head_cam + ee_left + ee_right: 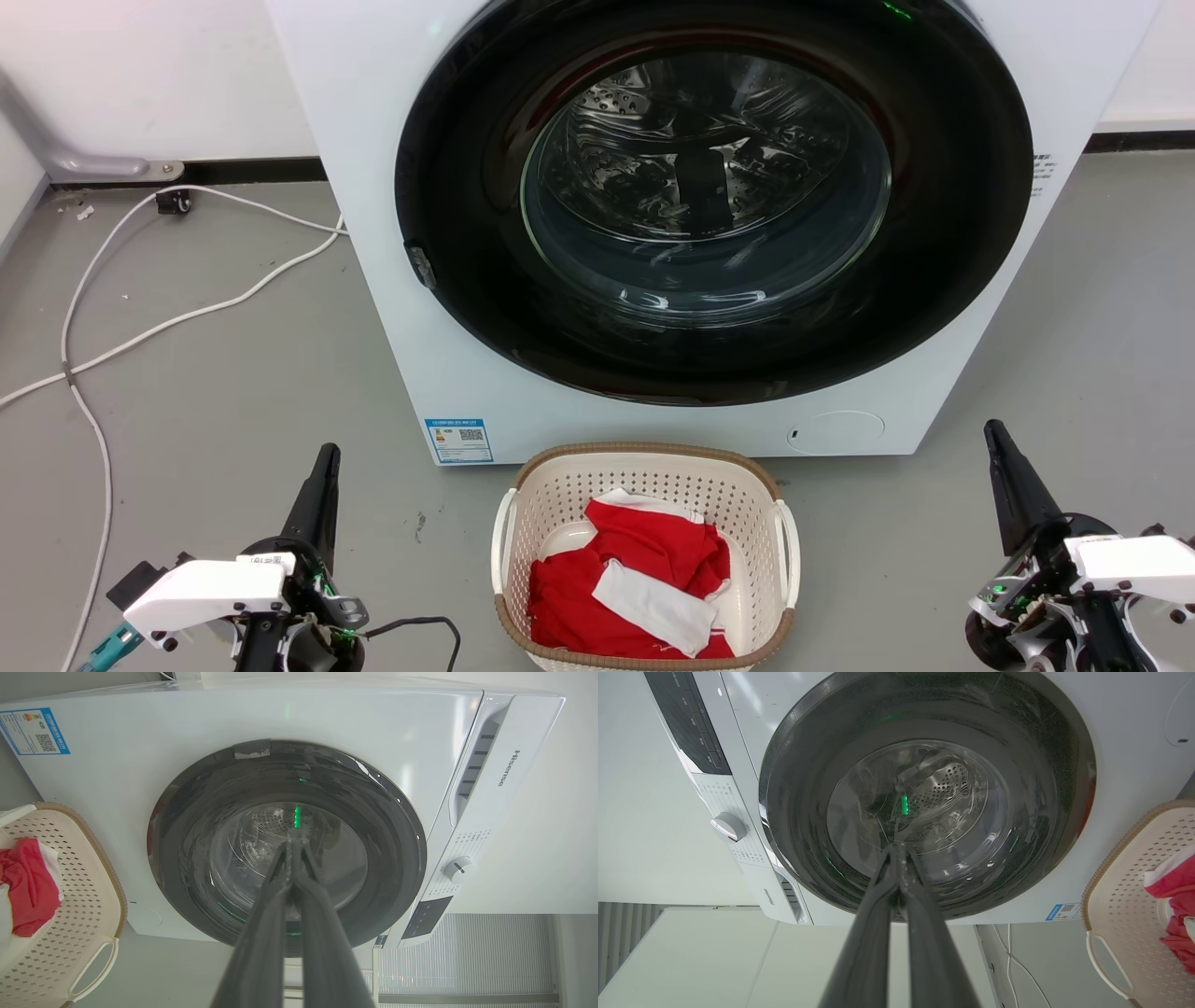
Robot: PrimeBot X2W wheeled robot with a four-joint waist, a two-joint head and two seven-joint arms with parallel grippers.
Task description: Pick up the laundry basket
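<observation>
— Entry: what is hidden?
— Near end of laundry basket (644, 451) cut off by head view's lower edge; bottom mostly under red-and-white cloth (644, 569).
— Description, place?
— Cream, perforated, brown rim, white side handles. On floor (233, 373) just before washing machine (373, 233); long axis runs left-to-right.
— Tools?
— Both left gripper (328, 457) and right gripper (994, 434): fingers pressed together, empty, flanking.
</observation>
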